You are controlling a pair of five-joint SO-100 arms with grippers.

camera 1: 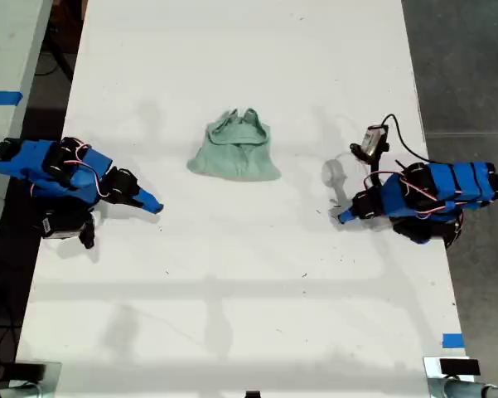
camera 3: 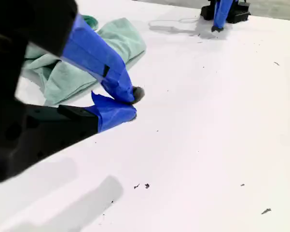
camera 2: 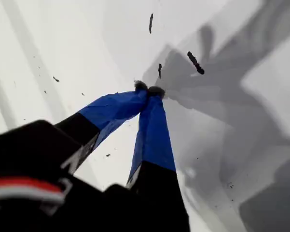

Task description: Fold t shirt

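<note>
Both tools are closed tip to tip on nothing, and the t shirt (camera 1: 234,151) lies bunched on the counter (camera 1: 232,315) between them, seemingly nearer our second tool (camera 1: 155,207) than our first tool (camera 1: 341,217).

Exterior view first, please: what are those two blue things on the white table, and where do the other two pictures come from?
They are two small robot arms, seen from overhead. Each carries a camera by its pincer, and those cameras give the two close-ups. My second gripper, at the exterior view's left, looks past the t shirt towards the other arm. My first gripper, at the exterior view's right, sees only bare table. Both pincers are shut and hold nothing. The crumpled shirt lies between the arms, untouched.
</note>
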